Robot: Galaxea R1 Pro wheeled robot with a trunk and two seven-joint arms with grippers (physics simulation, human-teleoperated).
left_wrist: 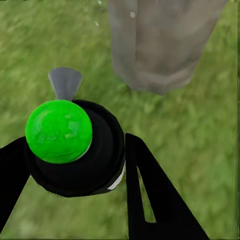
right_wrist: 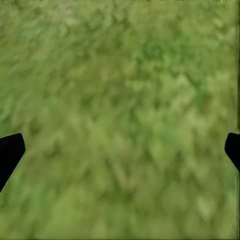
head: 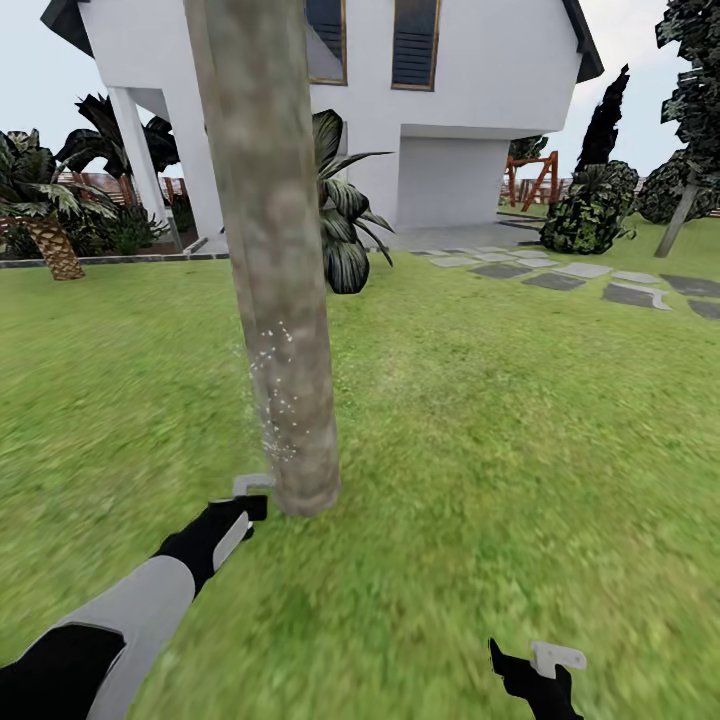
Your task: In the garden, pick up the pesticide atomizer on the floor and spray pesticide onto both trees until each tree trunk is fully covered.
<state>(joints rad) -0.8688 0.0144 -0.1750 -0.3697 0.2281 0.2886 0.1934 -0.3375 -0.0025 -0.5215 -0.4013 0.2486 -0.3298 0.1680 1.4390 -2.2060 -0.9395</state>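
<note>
One tree trunk [head: 275, 250] stands in the grass [head: 480, 420], pale and mottled, and serves as the landmark here. The left gripper [head: 250, 500] sits low beside the trunk's base, clenched around the pesticide atomizer [left_wrist: 82, 150]. In the left wrist view the atomizer is a black cylinder capped by a bright green ball, with a grey nozzle pointing toward the trunk, and two black fingers [left_wrist: 150, 190] press against its sides. What the bottle holds inside cannot be seen. A scatter of fine white specks of pesticide [head: 275, 390] lies on the lower part of the trunk, just above the gripper.

The right gripper [head: 545, 670] hangs well apart from the trunk, low over the grass, its jaws spread wide with nothing between them; the right wrist view shows one dark fingertip [right_wrist: 10, 152] at each edge and grass between.

Beyond the trunk stands one white house [head: 480, 90], a run of several grey stepping stones [head: 590, 280], one palm [head: 45, 215] and a round bush [head: 590, 205].
</note>
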